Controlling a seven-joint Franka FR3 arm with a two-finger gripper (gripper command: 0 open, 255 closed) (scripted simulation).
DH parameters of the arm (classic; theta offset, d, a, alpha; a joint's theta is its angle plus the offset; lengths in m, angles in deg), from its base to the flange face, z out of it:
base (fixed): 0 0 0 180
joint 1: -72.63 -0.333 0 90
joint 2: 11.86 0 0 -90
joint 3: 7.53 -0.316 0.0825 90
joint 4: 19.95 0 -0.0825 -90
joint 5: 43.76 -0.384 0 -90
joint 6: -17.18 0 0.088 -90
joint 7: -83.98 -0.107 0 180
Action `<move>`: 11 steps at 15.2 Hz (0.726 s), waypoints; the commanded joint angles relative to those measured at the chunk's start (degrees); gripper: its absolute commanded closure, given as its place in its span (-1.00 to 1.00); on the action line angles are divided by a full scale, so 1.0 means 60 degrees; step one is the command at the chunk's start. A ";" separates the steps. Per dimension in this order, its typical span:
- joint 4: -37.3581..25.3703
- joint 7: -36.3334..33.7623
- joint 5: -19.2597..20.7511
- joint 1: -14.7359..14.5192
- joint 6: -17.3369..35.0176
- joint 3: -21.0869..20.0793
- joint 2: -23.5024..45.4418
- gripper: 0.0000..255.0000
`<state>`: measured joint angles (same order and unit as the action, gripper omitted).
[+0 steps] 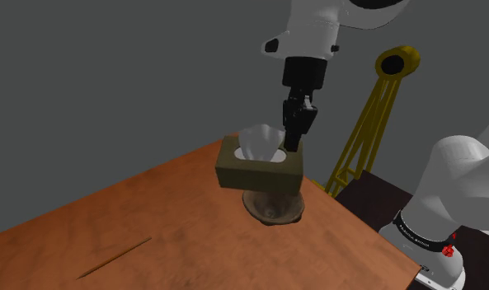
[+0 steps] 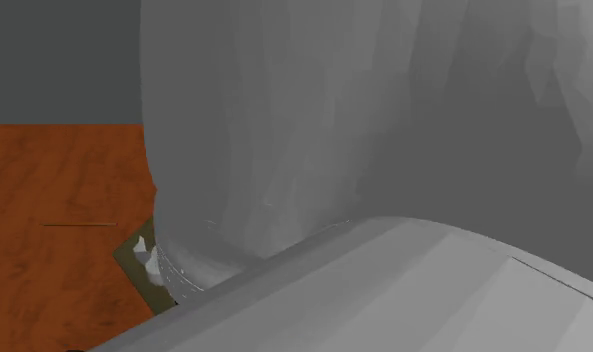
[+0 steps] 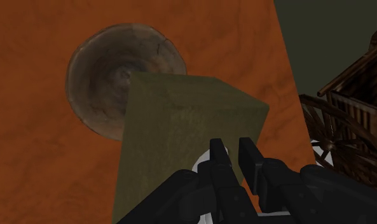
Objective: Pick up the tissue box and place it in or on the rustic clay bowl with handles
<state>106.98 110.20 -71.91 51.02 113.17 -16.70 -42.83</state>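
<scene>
- In the second exterior view, most of the scene is hidden behind the grey arm (image 2: 384,150), which sits close to the camera. Past it, one olive corner of the tissue box (image 2: 130,250) and a scrap of white tissue (image 2: 152,264) are seen above the wooden surface (image 2: 54,190).
- In the shoulder view, the clay bowl (image 1: 275,212) is partly covered by the tissue box (image 1: 259,173). Its handles cannot be made out, and whether the two touch cannot be told.
- In the wrist view, the side of the brown, cracked clay bowl (image 3: 104,76) nearest the pincer is overlapped by the tissue box (image 3: 180,127).
- The pincer (image 1: 293,142) is closed on the right rim of the tissue box, just beside the tissue (image 1: 261,140). From the wrist, the pincer (image 3: 233,156) is seen with a narrow slit between its fingers.
- The clay bowl is set near the right edge of the surface (image 1: 152,222) in the shoulder view. Beyond that edge stand a yellow tripod (image 1: 370,123) and the dark stand (image 1: 370,206).
- Wide bare wood is left open to the left and near side, marked by a thin dark line (image 1: 115,257).
- A wooden wheel (image 3: 327,137) is seen off the surface in the wrist view.
- The tissue box is kept upright, opening upward. Its long axis is laid left to right across the shoulder view.
</scene>
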 commanded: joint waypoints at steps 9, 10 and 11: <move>0.1249 0.0456 -0.0184 -0.0036 0.1123 -0.0149 -0.0050 1.00; 0.1367 0.0503 -0.0206 -0.0041 0.1240 -0.0166 -0.0043 1.00; 0.1483 0.0550 -0.0230 -0.0046 0.1358 -0.0182 -0.0034 1.00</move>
<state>115.03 113.10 -73.10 50.78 120.21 -17.61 -43.31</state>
